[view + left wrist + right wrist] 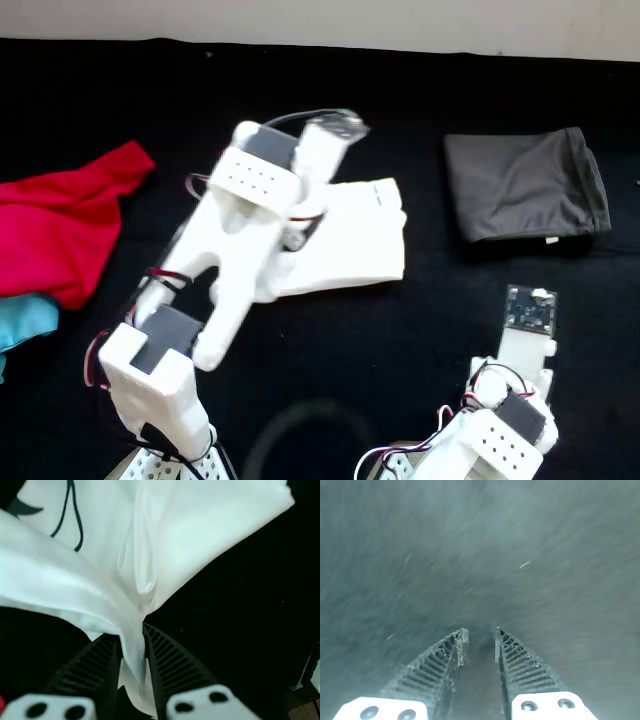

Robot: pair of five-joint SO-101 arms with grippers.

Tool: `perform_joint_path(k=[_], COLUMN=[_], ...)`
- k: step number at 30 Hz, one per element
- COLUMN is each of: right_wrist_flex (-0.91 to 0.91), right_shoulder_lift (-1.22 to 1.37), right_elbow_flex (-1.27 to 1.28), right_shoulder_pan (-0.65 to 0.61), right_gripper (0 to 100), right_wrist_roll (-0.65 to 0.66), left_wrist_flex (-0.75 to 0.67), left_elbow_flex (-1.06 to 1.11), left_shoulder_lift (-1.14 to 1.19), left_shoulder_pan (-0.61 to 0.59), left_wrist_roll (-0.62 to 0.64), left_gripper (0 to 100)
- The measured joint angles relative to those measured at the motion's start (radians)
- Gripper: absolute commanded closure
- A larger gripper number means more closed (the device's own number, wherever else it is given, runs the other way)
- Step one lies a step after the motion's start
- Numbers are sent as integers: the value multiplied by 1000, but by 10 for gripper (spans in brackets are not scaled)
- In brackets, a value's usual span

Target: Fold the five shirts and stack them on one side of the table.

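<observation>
A white shirt [350,240] lies partly folded in the middle of the black table. My left gripper [338,128] hangs over its left edge. In the left wrist view, that left gripper [132,630] is shut on a bunched fold of the white shirt [200,530], which drapes away from the fingers. A folded dark grey shirt [525,185] rests at the back right. My right arm [500,430] is tucked at the front right. Its right gripper [481,632] stands open by a narrow gap over the black cloth, holding nothing.
A crumpled red shirt [65,215] lies at the left edge, with a teal shirt [22,320] under its near side. The black cloth [400,340] covers the table. A pale wall runs along the far edge.
</observation>
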Motion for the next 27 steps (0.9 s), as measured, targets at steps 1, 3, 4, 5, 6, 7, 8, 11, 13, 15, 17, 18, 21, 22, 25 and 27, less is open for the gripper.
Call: perform_joint_path(k=[1, 3, 4, 5, 6, 7, 8, 11, 13, 15, 17, 18, 21, 22, 25, 27], right_wrist_flex=[15, 54, 72, 94, 115, 132, 141, 150, 150, 150, 150, 150, 150, 150, 150, 150], right_shoulder_lift=[-38, -112, -153, -178, -206, -226, -235, -247, -249, -249, -249, -249, -249, -249, -249, -249], right_elbow_flex=[3, 12, 14, 14, 14, 14, 14, 14, 14, 14, 14, 14, 14, 14, 14, 14], right_shoulder_pan=[3, 8, 6, 6, 6, 6, 6, 6, 6, 6, 6, 6, 6, 6, 6, 6], right_gripper=[899, 899, 899, 899, 899, 899, 899, 899, 899, 899, 899, 899, 899, 899, 899, 899], right_wrist_roll=[0, 0, 0, 0, 0, 0, 0, 0, 0, 0, 0, -2, -14, -14, -17, -18], left_wrist_flex=[-26, -86, -117, -146, -173, -196, -210, -222, -222, -222, -216, -213, -213, -213, -173, -130], left_elbow_flex=[-5, -5, -5, -5, -9, -21, -37, -92, -155, -227, -310, -350, -463, -494, -588, -643], left_shoulder_lift=[0, 0, 0, 2, 9, 26, 51, 133, 192, 249, 313, 344, 439, 463, 520, 543], left_shoulder_pan=[20, 52, 66, 78, 91, 98, 101, 115, 133, 158, 181, 190, 201, 201, 195, 199], left_wrist_roll=[0, 0, 0, 0, 0, 0, 0, 0, 0, 0, 0, 0, 0, 0, 0, 0], left_gripper=[991, 991, 991, 991, 991, 991, 991, 991, 991, 991, 991, 991, 987, 986, 968, 897])
